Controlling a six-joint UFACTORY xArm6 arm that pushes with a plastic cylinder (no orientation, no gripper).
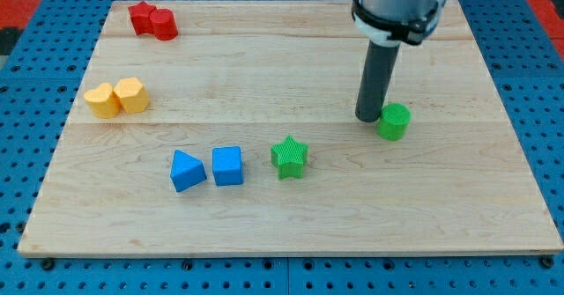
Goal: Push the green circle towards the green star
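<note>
The green circle (pixel 394 121) stands on the wooden board (pixel 291 224), right of centre. The green star (pixel 289 157) lies to its lower left, about a hand's width away. My tip (pixel 367 118) rests on the board just to the left of the green circle, touching or nearly touching its left side. The rod rises from there to the arm's grey body at the view's top.
A blue triangle (pixel 187 171) and a blue cube (pixel 227 165) sit left of the star. Two yellow blocks (pixel 117 98) are at the left edge. Two red blocks (pixel 153 20), one a star, are at the top left. A blue pegboard (pixel 538 84) surrounds the board.
</note>
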